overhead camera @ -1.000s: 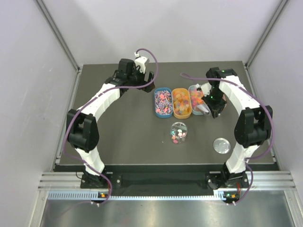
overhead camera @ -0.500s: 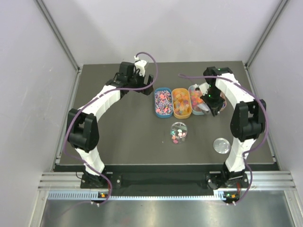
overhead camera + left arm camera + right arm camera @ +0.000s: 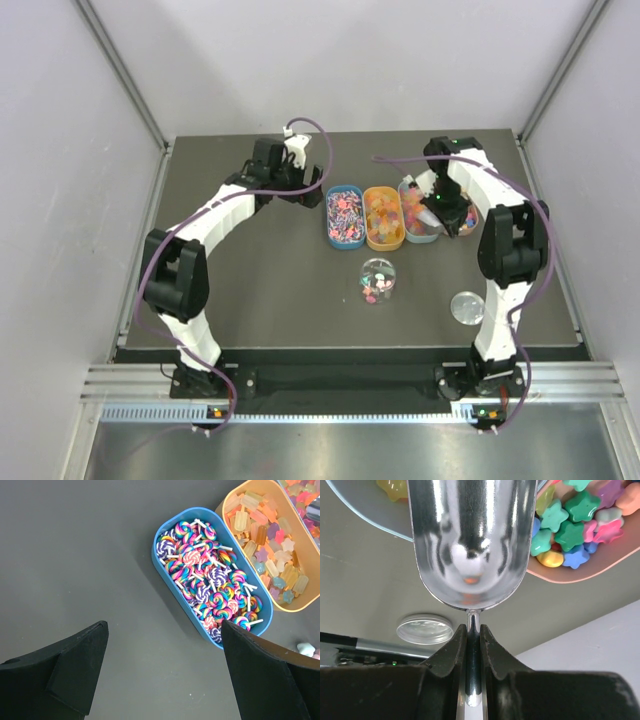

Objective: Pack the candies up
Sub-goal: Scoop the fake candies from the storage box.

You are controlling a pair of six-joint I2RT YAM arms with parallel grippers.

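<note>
While right hand [image 3: 473, 630] clamps the scoop [image 3: 470, 540] handle, candies [image 3: 570, 525] just beside its bowl, left hand [image 3: 164, 625] spread wide

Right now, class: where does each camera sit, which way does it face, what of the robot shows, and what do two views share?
Top: above and behind the bases, looking down at the table; left arm and right arm show.
Left wrist: on the left arm, looking down at the blue tray; left fingers, open, at bottom.
Right wrist: on the right arm, looking along the scoop; right fingers clamp its handle.
Shared: blue tray, top and left wrist; lid, top and right wrist.
</note>
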